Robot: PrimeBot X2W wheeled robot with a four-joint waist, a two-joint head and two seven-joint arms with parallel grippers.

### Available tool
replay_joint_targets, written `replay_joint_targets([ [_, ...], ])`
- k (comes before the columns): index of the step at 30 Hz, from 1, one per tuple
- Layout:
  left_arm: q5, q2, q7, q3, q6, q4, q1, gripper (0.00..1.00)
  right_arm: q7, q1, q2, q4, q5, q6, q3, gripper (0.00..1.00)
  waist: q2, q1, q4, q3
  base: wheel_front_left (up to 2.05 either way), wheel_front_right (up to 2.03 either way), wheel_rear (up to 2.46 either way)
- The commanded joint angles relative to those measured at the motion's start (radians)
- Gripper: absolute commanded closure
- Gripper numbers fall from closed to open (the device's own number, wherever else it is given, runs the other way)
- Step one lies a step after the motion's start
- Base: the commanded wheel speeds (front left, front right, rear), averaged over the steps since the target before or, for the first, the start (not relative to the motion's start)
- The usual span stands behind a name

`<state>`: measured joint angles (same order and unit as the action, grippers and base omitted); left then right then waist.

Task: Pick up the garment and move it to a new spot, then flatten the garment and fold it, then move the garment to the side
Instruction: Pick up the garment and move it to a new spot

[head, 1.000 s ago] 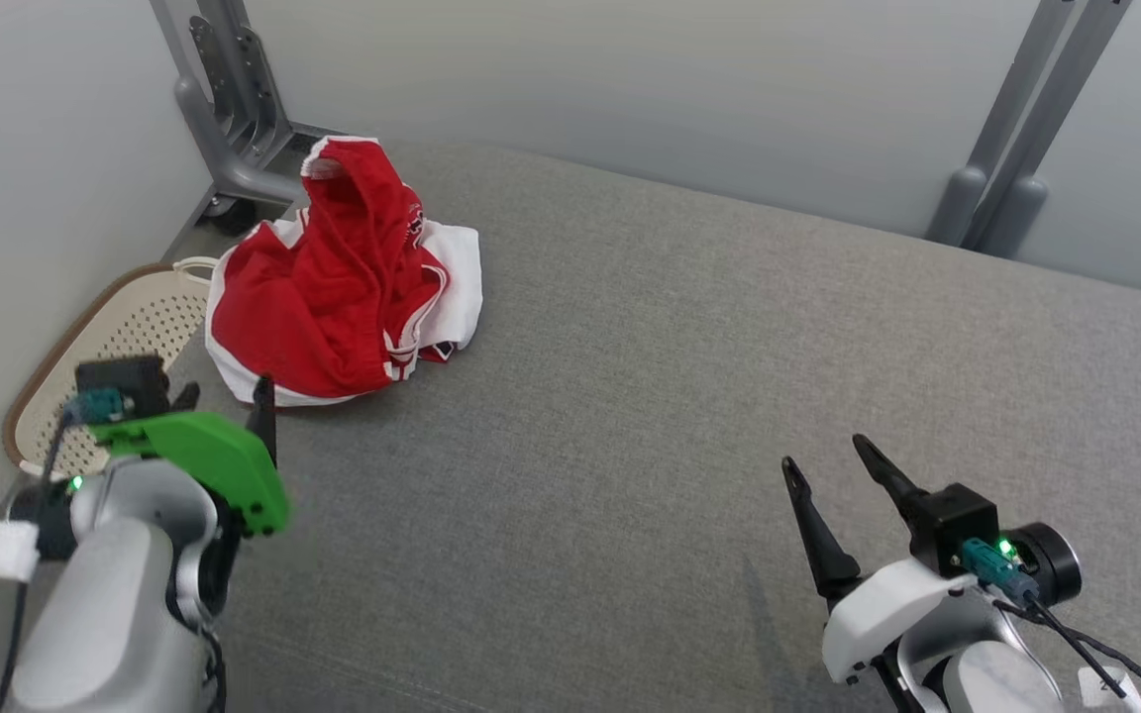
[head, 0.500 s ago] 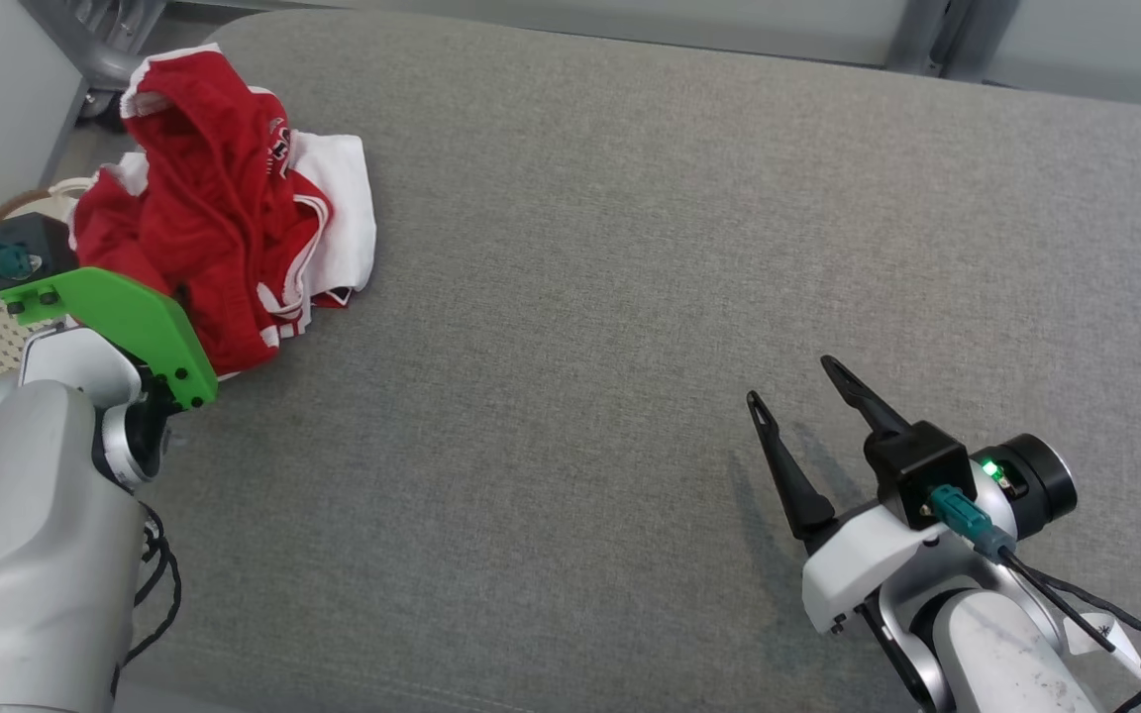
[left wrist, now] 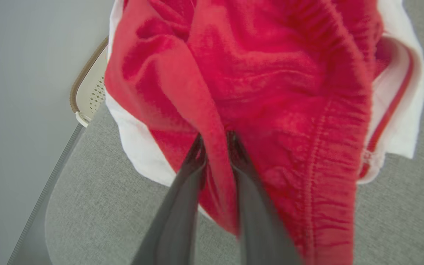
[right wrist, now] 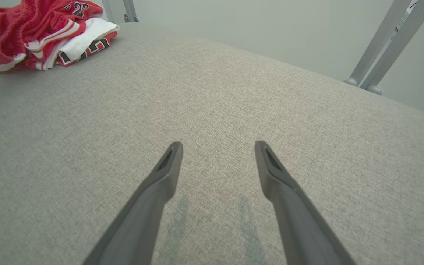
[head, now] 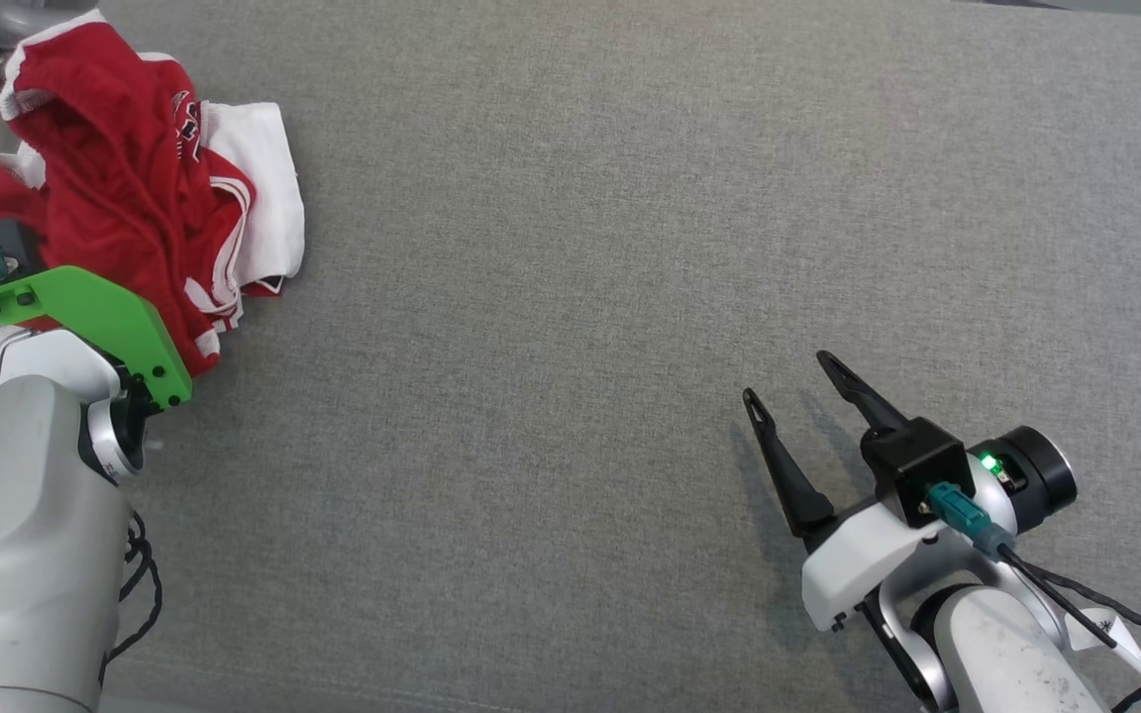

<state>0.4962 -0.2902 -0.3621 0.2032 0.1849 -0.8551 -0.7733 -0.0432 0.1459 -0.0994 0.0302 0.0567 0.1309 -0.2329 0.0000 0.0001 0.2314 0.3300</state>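
A wide pad covered in grey woven cloth (head: 630, 257) takes up most of the space in front of the robot, its far edge rounded and running up close to a plain pale wall (right wrist: 256, 25). Slanting grey metal struts (right wrist: 379, 51) stand on rounded feet just behind that edge on the right. Off the pad's left edge, lower down beside the wall, sits a cream perforated basket (left wrist: 93, 96) with a brown rim, partly hidden under the heap of cloth. The garment (head: 105, 168), red with white panels and red-and-white trim, lies bunched at the far left corner of the pad, one side hanging over the edge towards the basket; dark numerals show on a fold facing the right arm. From the head the green bracket (head: 105, 322) on the left wrist and the grey forearm (head: 26, 555) cover the near edge of the heap. The left gripper (left wrist: 215, 137) is pushed into that near side, its two dark fingers drawn close together and pinching a raised ridge of red cloth between them. The right gripper (head: 786, 376) hangs just above the bare grey cloth, well apart from the garment, fingers spread wide and holding nothing, a black cable (head: 1076, 604) trailing off its wrist
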Motion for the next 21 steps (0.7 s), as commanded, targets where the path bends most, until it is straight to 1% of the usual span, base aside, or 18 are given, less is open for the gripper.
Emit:
replay_joint_targets([
  [1, -0.004, -0.005, 0.008, 0.002, 0.004, -0.008, -0.011, 1.0, 0.006, 0.003, 0.002, -0.008, -0.006, 0.0, -0.001, 0.0, 0.0, -0.0001, 0.003, -0.011, 0.0, 0.0, 0.0],
  [3, -0.007, -0.006, 0.033, 0.001, 0.009, -0.009, -0.004, 1.0, 0.013, 0.002, 0.006, -0.017, -0.009, 0.0, -0.005, 0.0, 0.0, -0.0001, 0.003, -0.024, 0.0, 0.0, 0.0],
  [8, -0.032, -0.013, 0.141, 0.005, 0.028, 0.012, -0.017, 1.0, 0.04, -0.019, 0.019, -0.053, -0.022, 0.0, 0.0, 0.0, 0.0, -0.0001, 0.008, -0.085, 0.0, 0.0, 0.0],
  [10, -0.049, -0.017, 0.173, 0.019, 0.025, 0.026, -0.034, 1.0, 0.053, -0.029, 0.025, -0.071, -0.026, 0.0, 0.001, 0.0, 0.0, -0.0001, 0.006, -0.121, 0.0, 0.0, 0.0],
  [15, -0.094, -0.021, 0.183, 0.075, -0.005, 0.058, -0.074, 1.0, 0.085, -0.075, 0.039, -0.114, -0.047, 0.0, 0.021, 0.0, 0.0, -0.0001, -0.006, -0.219, 0.0, 0.0, 0.0],
  [20, -0.105, 0.004, 0.185, 0.115, -0.039, 0.093, -0.119, 1.0, 0.107, -0.118, 0.047, -0.136, -0.076, 0.0, 0.042, 0.0, 0.0, -0.0001, -0.044, -0.299, 0.0, 0.0, 0.0],
  [21, -0.105, 0.004, 0.185, 0.115, -0.039, 0.093, -0.119, 1.0, 0.107, -0.118, 0.047, -0.136, -0.076, 0.0, 0.042, 0.0, 0.0, -0.0001, -0.044, -0.299, 0.0, 0.0, 0.0],
])
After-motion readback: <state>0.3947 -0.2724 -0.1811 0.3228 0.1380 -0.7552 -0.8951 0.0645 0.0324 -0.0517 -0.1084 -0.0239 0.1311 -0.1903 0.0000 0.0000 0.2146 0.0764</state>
